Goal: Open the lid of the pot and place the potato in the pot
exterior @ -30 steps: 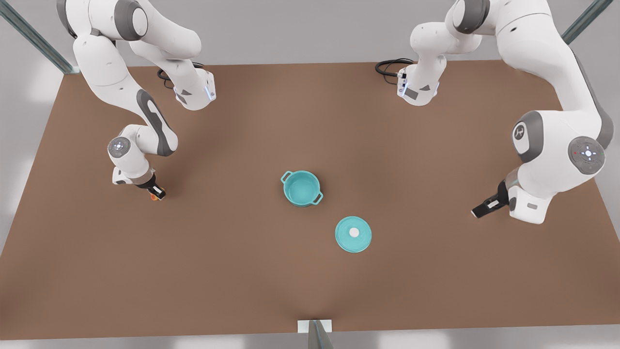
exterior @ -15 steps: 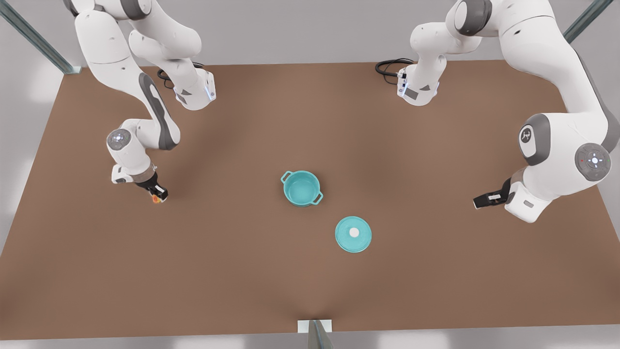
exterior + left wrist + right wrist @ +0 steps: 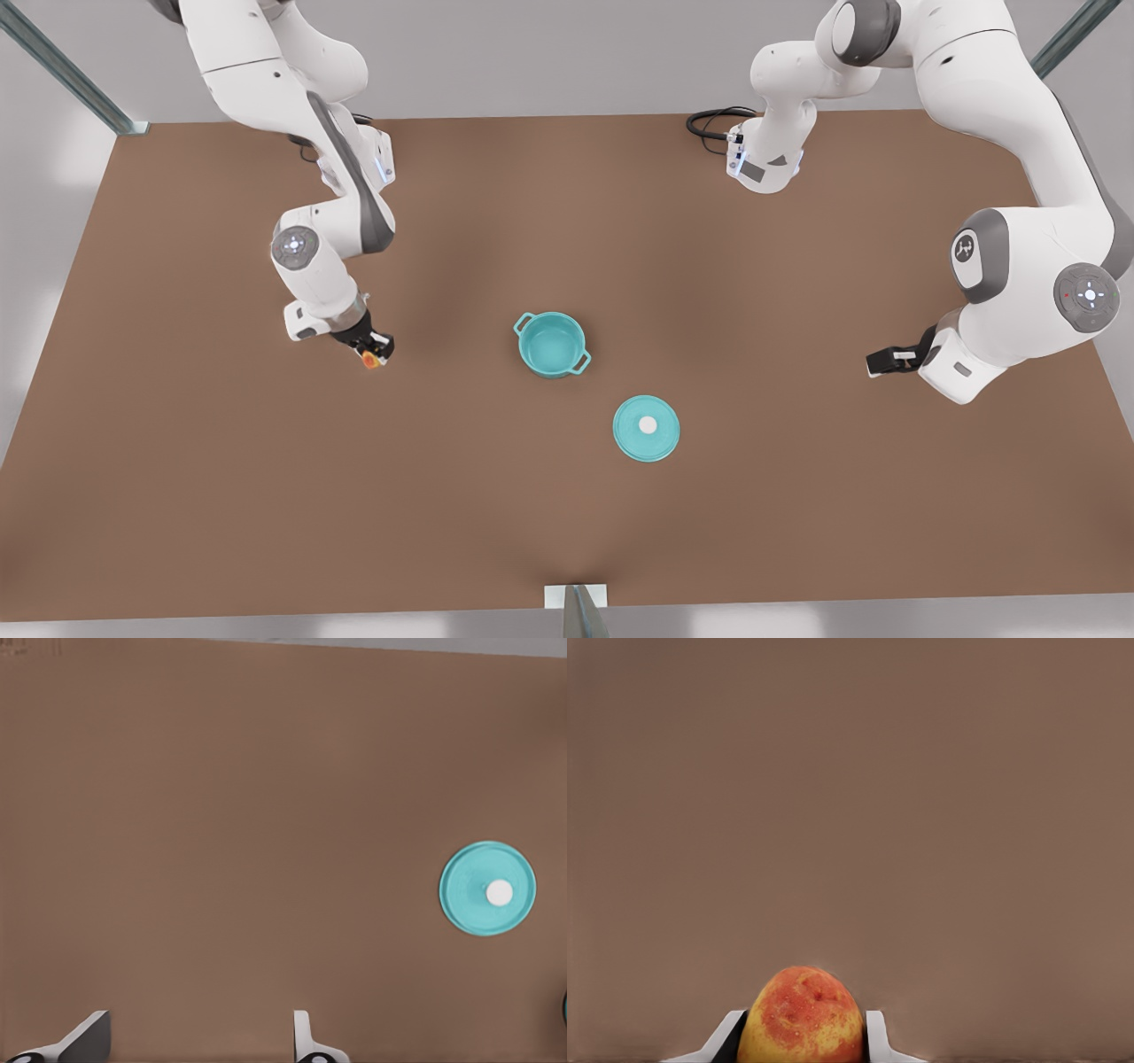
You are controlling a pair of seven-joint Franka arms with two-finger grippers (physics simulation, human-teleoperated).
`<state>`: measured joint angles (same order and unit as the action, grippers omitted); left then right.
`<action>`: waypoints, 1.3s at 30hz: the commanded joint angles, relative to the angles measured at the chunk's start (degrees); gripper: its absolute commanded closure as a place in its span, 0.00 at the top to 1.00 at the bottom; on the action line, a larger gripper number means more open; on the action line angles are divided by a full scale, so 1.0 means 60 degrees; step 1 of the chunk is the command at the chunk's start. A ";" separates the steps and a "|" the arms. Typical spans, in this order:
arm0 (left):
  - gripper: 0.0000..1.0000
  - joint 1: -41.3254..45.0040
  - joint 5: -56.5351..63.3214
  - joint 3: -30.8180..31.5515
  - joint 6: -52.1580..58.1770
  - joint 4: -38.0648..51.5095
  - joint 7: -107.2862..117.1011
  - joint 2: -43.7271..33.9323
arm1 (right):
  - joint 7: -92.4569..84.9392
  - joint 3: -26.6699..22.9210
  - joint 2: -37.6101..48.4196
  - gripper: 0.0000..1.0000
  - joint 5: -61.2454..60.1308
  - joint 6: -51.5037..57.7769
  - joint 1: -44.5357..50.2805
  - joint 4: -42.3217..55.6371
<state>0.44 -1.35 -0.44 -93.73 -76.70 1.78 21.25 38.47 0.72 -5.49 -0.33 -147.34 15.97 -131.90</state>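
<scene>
The teal pot (image 3: 552, 346) stands uncovered at the table's middle, its inside bare. The pot lid (image 3: 647, 428), a flat teal disc with a white knob, lies on the table just in front of the pot, toward the front view's right. The yellow-orange potato (image 3: 370, 358) with its reddish patch sits between the fingers of my right gripper (image 3: 374, 353), which is shut on it and hangs above the table, to the front view's left of the pot. The right wrist view has the potato (image 3: 802, 1019) close up. My left gripper (image 3: 877, 363) waits open at the front view's right, and its wrist view takes in the lid (image 3: 488, 889).
The brown table (image 3: 567, 532) spreads wide around the pot and lid. Both arm bases (image 3: 766, 164) stand at the far edge with black cables beside them. A small white bracket (image 3: 576, 595) sits at the near edge.
My right gripper has carried the potato toward the front view's right, closer to the pot. The left arm drew its gripper slightly up and level, then stayed put.
</scene>
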 commanded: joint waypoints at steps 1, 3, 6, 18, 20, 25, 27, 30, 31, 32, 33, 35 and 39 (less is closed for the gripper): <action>1.00 0.0000 0.0005 0.0000 0.0021 -0.0019 -0.0970 -0.0012 | 0.3124 0.0349 -0.0008 0.56 0.0025 0.1265 0.0019 0.0288; 1.00 0.0014 0.0005 0.0000 0.0021 -0.0004 -0.0941 -0.0012 | 0.3343 0.0613 -0.0081 0.56 0.0025 0.1470 0.0092 0.0523; 1.00 0.0014 0.0005 0.0000 0.0006 -0.0004 -0.0941 -0.0012 | 0.3783 0.1067 -0.0257 0.56 0.0025 0.1807 0.0092 0.1064; 1.00 0.0132 0.0005 0.0074 -0.0081 0.0098 -0.0883 0.0047 | 0.6668 0.1360 -0.2396 0.56 -0.0019 0.2745 0.2113 0.4346; 1.00 0.0132 0.0019 0.0074 -0.0081 0.0098 -0.0897 0.0047 | 0.6903 0.1360 -0.2615 0.56 -0.0019 0.2818 0.2348 0.4653; 1.00 0.0132 0.0005 0.0074 -0.0081 0.0113 -0.0868 0.0047 | 0.7708 0.1360 -0.3845 0.56 0.0069 0.2789 0.3197 0.5576; 1.00 0.0132 0.0019 0.0059 -0.0081 0.0113 -0.0853 0.0047 | 0.7855 0.1345 -0.4461 0.56 0.0128 0.2716 0.3344 0.5943; 1.00 0.0132 0.0034 0.0074 -0.0081 0.0113 -0.0868 0.0047 | 0.7914 0.1272 -0.4754 0.56 0.0362 0.2437 0.3329 0.5943; 1.00 0.0132 0.0034 0.0059 -0.0081 0.0113 -0.0868 0.0047 | 0.7914 0.1243 -0.4813 0.56 0.0391 0.2423 0.3329 0.5957; 1.00 0.0132 0.0034 0.0059 -0.0081 0.0113 -0.0868 0.0047 | 0.7899 0.1214 -0.4886 0.56 0.0392 0.2276 0.3329 0.6001; 1.00 0.0132 0.0034 0.0059 -0.0081 0.0113 -0.0868 0.0047 | 0.7914 0.1214 -0.4901 0.56 0.0392 0.2261 0.3329 0.6016; 1.00 0.0146 0.0049 0.0074 -0.0081 0.0113 -0.0853 0.0061 | 0.7914 0.1214 -0.4901 0.56 0.0377 0.2261 0.3329 0.6016; 1.00 0.0264 0.0063 0.0074 -0.0081 0.0113 -0.0809 0.0076 | 0.7885 0.1199 -0.4901 1.00 0.0743 0.2261 0.3329 0.6045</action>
<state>1.83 -1.09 -0.04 -94.23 -76.06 -2.87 21.76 76.52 7.92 -34.95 3.14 -133.36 35.95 -95.67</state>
